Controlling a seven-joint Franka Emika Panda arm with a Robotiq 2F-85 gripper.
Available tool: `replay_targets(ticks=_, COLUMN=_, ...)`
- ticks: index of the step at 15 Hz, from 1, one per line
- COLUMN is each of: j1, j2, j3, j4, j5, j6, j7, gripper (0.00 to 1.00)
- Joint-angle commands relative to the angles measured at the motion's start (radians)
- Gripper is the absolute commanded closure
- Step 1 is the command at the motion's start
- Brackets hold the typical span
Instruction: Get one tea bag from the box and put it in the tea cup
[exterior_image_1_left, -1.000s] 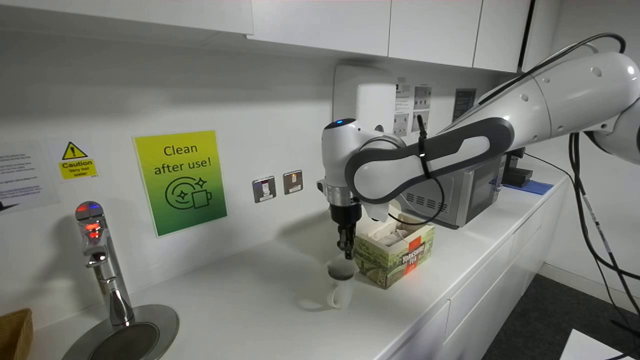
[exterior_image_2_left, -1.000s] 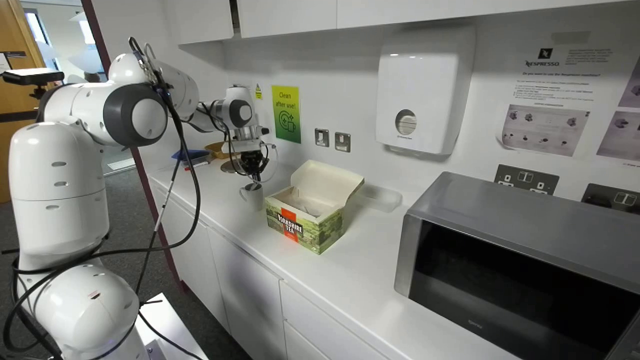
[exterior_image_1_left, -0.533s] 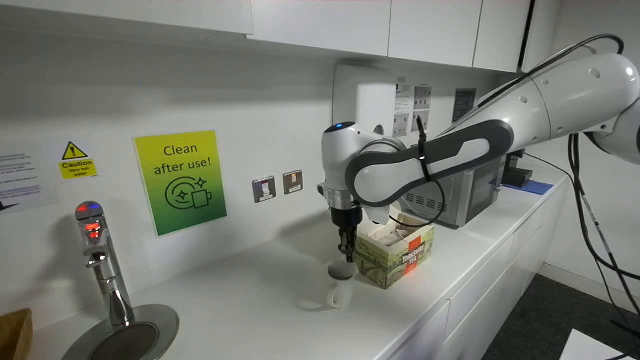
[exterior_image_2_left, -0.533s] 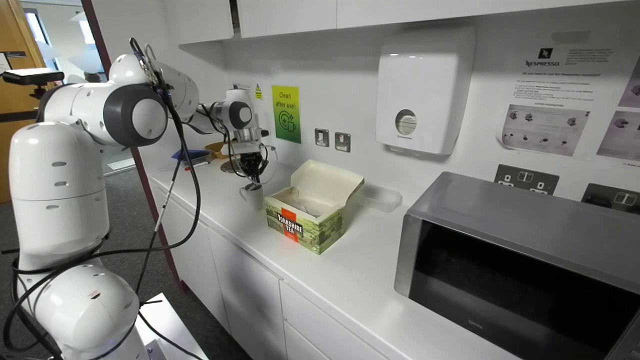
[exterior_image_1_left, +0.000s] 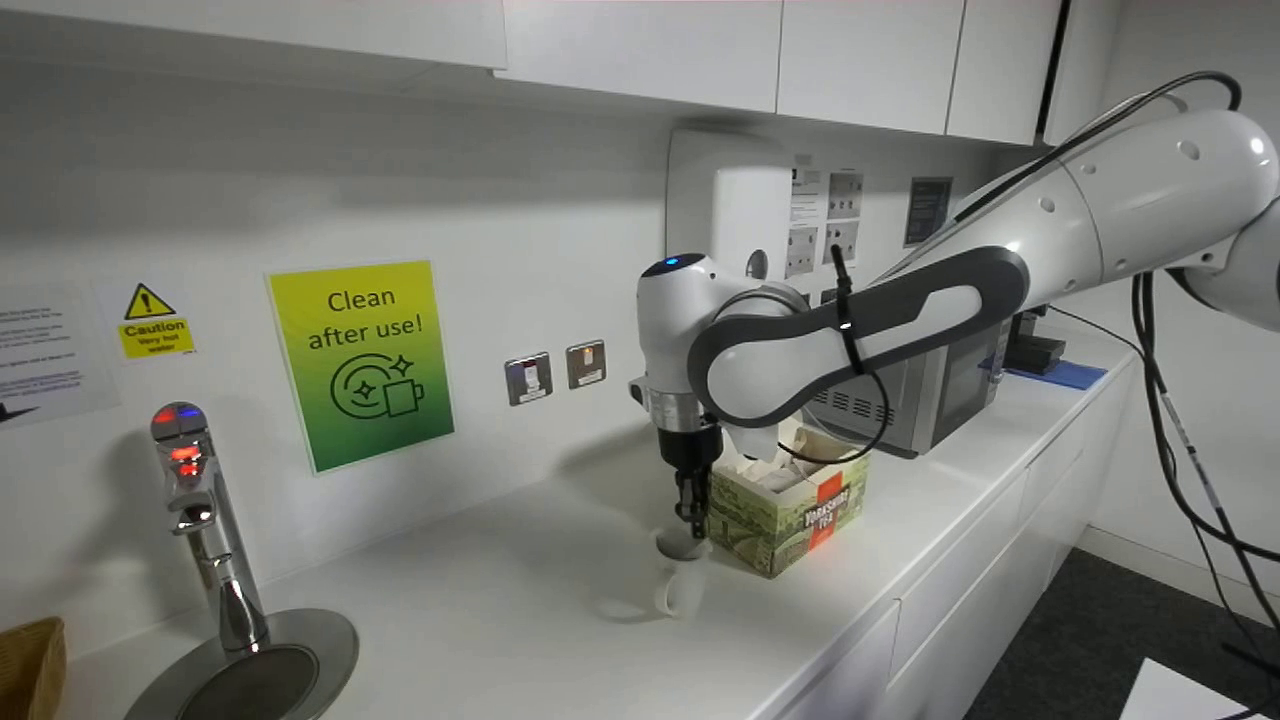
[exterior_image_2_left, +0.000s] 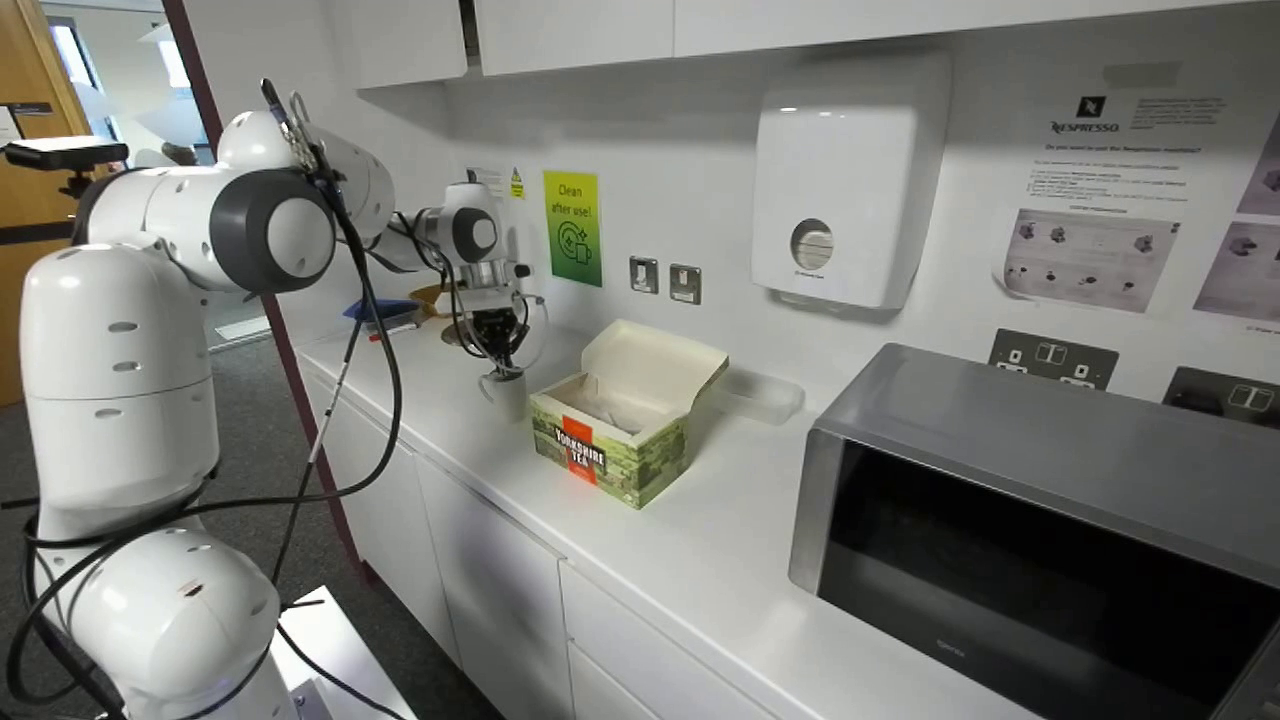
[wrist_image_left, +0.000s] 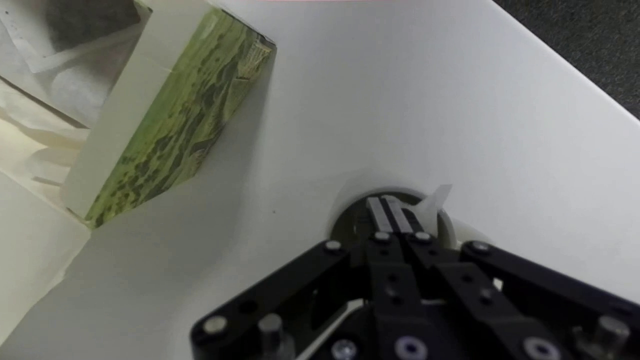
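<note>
The tea cup (exterior_image_1_left: 682, 590) stands upright on the counter; it also shows in an exterior view (exterior_image_2_left: 512, 402) and its rim in the wrist view (wrist_image_left: 449, 227). My gripper (exterior_image_1_left: 697, 532) points down at the cup's mouth, its fingertips (wrist_image_left: 385, 201) inside the rim outline. The fingers are closed on a white tea bag (wrist_image_left: 428, 212), which sticks out to one side over the rim. Its lower part is hidden. The box (exterior_image_1_left: 770, 525) is open, with tea bags inside, right beside the cup. It also shows in an exterior view (exterior_image_2_left: 600, 462) and the wrist view (wrist_image_left: 185, 120).
The grey microwave (exterior_image_2_left: 1020, 500) stands beyond the box. A clear plastic tray (exterior_image_2_left: 765, 395) lies behind the box by the wall. A tap (exterior_image_1_left: 215, 540) and round drain (exterior_image_1_left: 250, 685) are at the counter's far end. The counter edge (exterior_image_1_left: 900, 590) runs near the cup.
My gripper has moved down, its fingertips now at the cup's mouth, and slightly toward the tap end. The cup and box have not moved.
</note>
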Motion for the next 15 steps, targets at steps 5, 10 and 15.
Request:
replay_targets(ticks=5, j1=0.001, j2=-0.005, j3=-0.002, j4=-0.017, j5=-0.013, j6=-0.013, j7=0.024, gripper=1.00)
replay_targets(ticks=10, j1=0.002, j2=0.003, j3=-0.003, j4=-0.016, j5=-0.018, j6=-0.010, j7=0.028, gripper=1.00)
replay_targets(ticks=15, j1=0.006, j2=-0.005, j3=-0.002, j4=-0.025, j5=-0.030, j6=0.003, j7=0.040, gripper=0.73)
